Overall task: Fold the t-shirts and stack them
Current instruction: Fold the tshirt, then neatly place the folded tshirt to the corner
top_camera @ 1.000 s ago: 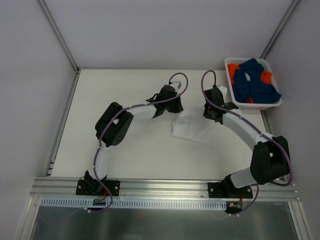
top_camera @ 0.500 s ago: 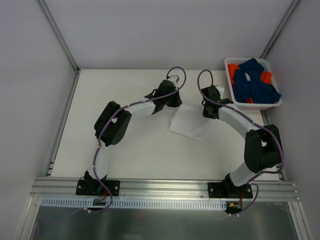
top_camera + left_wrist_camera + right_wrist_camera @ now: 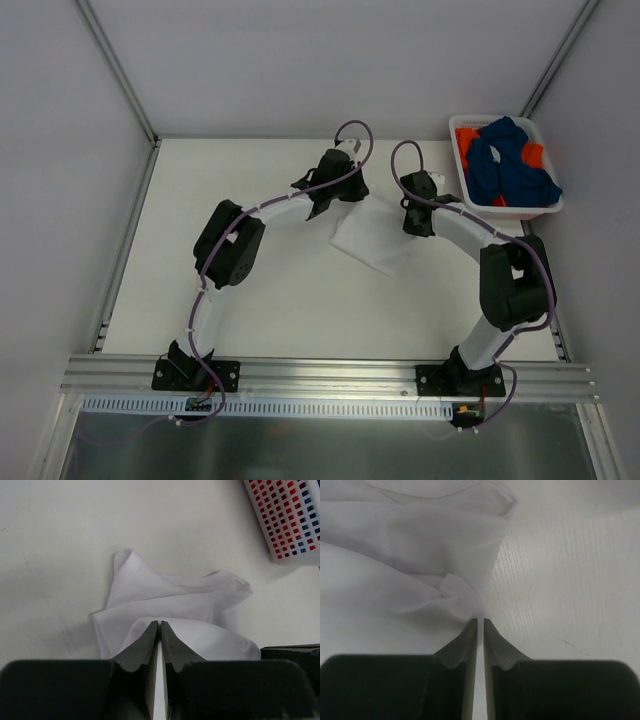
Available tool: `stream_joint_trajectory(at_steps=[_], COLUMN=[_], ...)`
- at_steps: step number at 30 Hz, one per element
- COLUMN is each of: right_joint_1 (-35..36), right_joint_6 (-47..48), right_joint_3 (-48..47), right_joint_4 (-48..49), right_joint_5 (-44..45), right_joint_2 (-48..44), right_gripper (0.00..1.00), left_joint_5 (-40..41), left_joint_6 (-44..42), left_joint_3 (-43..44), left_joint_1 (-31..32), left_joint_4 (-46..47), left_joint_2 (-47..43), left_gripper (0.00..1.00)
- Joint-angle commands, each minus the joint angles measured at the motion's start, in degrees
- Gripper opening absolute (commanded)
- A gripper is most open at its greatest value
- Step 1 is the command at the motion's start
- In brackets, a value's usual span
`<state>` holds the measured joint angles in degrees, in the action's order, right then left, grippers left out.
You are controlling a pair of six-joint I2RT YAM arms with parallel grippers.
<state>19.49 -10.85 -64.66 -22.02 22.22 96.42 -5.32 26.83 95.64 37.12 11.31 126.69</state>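
A white t-shirt (image 3: 375,238) lies partly folded on the table between my two grippers. My left gripper (image 3: 352,192) is opening at its far left edge; in the left wrist view the cloth (image 3: 175,605) spreads out beyond the fingertips (image 3: 159,625). My right gripper (image 3: 412,222) is shut on the shirt's right edge; in the right wrist view the cloth (image 3: 410,570) bunches at the closed fingertips (image 3: 480,621). Dark blue t-shirts (image 3: 510,165) and orange ones (image 3: 466,136) are piled in the basket.
A white plastic basket (image 3: 520,208) stands at the far right corner of the table; its perforated wall (image 3: 287,515) shows in the left wrist view. Frame posts rise at the far corners. A metal rail runs along the near edge.
The left gripper has moved away from the arm bases toward the far side and the right one has lowered, dragging the white t-shirt with them. The right arm's elbow has swung in.
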Motion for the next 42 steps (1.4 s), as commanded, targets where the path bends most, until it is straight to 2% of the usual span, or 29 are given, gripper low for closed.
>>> stream_joint_trajectory(at_steps=[1, 3, 5, 6, 9, 13, 16, 18, 19, 21, 22, 27, 36, 42], right_joint_1=[-0.6, -0.6, -0.6, -0.6, -0.6, -0.6, -0.6, -0.6, -0.5, -0.5, -0.5, -0.5, -0.4, -0.3], right_joint_6=[0.5, 0.6, 0.8, 1.0, 1.5, 1.9, 1.8, 1.3, 1.2, 0.8, 0.6, -0.5, -0.6, -0.6], right_joint_3=[-2.2, -2.3, -2.5, -2.4, -2.3, -0.7, 2.3, 4.9, 5.9, 7.7, 9.6, 13.2, 16.1, 16.1], right_joint_4=[1.3, 1.4, 1.5, 1.4, 1.6, 1.6, 1.5, 1.0, 0.6, 0.5, 0.5, -0.9, -5.6, -7.9], right_joint_5=[-0.9, -0.8, -0.6, -0.3, -0.2, -0.6, -0.9, -1.2, -1.7, -2.2, -2.2, -2.5, -0.3, 1.0], right_joint_2=[1.5, 1.9, 2.0, 1.7, -0.3, -5.4, -11.2, -14.2, -15.6, -19.8, -21.0, -27.1, -40.0, -43.0], right_gripper=[0.12, 0.12, 0.12, 0.12, 0.22, 0.47, 0.55, 0.57, 0.61, 0.63, 0.68, 0.69, 0.71, 0.71], left_joint_5=[0.0, 0.7, 2.1, 2.9, 4.9, 8.7, 8.4, 8.8, 9.5, 9.7, 8.8, -2.8, -12.8, -19.1], left_joint_6=[0.8, 0.5, 0.0, -0.2, -1.7, -3.4, -4.5, -4.5, -4.6, -4.3, -4.2, -1.5, 1.8, 5.0], left_joint_3=[2.9, 3.6, 4.2, 4.8, 4.1, -1.5, -6.6, -11.2, -12.5, -15.7, -16.4, -17.8, -17.9, -19.0], left_joint_1=[-0.7, -0.7, -0.8, -0.8, -0.7, -0.2, 0.1, 0.2, 0.2, 0.1, 0.0, -0.3, -1.2, -1.8], left_joint_4=[-0.2, -0.8, -2.3, -3.0, -4.2, -4.1, -4.3, -4.3, -4.5, -4.6, -4.6, -0.5, 7.5, 12.7], left_joint_2=[2.4, 2.9, 3.1, 3.0, 1.3, -7.5, -12.2, -13.8, -14.8, -14.9, -14.3, -10.0, -3.9, -2.2], left_gripper=[0.1, 0.4, 0.93, 0.99, 0.99, 0.99, 0.99, 0.99, 0.99, 0.99, 0.99, 0.99, 0.99, 0.99])
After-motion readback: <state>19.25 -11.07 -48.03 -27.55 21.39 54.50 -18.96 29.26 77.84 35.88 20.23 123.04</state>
